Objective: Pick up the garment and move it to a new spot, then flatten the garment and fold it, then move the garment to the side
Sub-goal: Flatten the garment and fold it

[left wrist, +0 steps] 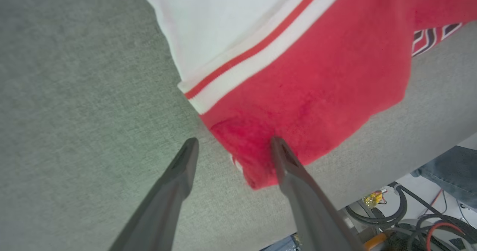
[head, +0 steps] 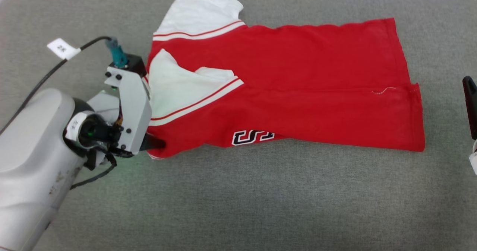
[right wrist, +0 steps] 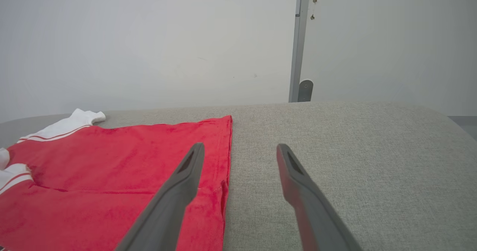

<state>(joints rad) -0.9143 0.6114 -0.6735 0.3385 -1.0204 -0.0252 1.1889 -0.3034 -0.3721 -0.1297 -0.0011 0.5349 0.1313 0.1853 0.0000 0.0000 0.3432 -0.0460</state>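
The garment (head: 283, 94) lies long from left to right on the gray table (head: 238, 191), with my left gripper (left wrist: 233, 145) wide open at its near left corner and my right gripper (right wrist: 240, 148) wide open off past its right end.

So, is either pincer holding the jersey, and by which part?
Nothing is held. The left pincer is open at a red corner of the jersey; the right pincer is open near its hem.
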